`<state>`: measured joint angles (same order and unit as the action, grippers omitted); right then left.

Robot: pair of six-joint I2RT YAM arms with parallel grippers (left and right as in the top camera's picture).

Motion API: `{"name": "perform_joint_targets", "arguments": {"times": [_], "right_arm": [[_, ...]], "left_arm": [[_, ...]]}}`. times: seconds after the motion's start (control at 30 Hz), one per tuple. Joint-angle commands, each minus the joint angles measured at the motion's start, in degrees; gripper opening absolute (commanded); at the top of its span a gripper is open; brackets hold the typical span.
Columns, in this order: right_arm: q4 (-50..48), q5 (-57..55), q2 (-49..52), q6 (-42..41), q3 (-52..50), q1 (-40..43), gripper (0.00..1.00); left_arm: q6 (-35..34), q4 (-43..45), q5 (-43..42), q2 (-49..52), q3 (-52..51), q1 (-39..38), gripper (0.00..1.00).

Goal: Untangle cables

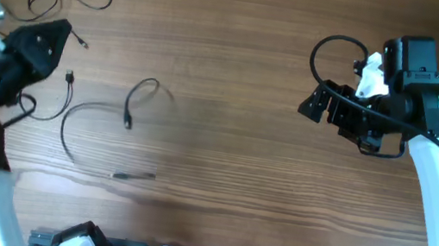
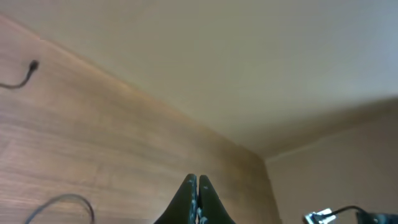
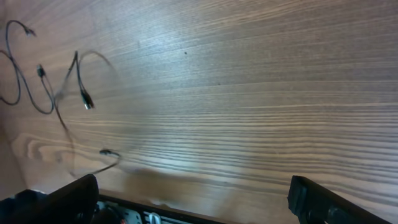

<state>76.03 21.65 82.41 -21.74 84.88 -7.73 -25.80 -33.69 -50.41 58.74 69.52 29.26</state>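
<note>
Overhead, thin black cables point(image 1: 127, 120) lie loose on the left half of the desk point(image 1: 239, 170), one at upper left, another looped mid-left. The left claw point(image 2: 198, 186) is pinched tight with nothing visible between its tips. The right claw point(image 3: 193, 190), upper right, gapes wide and empty.

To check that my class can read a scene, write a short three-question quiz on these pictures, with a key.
1. True or false: the right end effector is shut.
2. The cables lie nearer which arm? A) left B) right C) midway between both
3. Fill in: the left end effector is ___ (open or shut).
Key: 1 false; 2 A; 3 shut.
</note>
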Motion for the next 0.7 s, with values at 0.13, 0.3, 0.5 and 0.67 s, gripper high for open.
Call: {"name": "perform_joint_targets", "arguments": {"times": [0.13,0.3,0.5,0.67], "right_arm": [[-0.1,2.4,0.3,0.5,-0.2,-0.2,1.0],[-0.6,2.4,0.3,0.5,-0.2,-0.2,1.0],[-2.4,2.4,0.3,0.5,-0.2,-0.2,1.0],[-3.3,2.4,0.3,0.6,-0.2,-0.2,1.0]], "left_arm": [[-1.4,-23.8,28.3,2.5,0.1,-0.3,0.41],[0.1,-30.0,52.5,15.8,-0.3,-0.3,0.6],[16.0,-26.9,54.0,35.0,-0.3,-3.0,0.68],[25.9,-26.3,55.2,42.7,-0.3,-6.2,0.68]]}}
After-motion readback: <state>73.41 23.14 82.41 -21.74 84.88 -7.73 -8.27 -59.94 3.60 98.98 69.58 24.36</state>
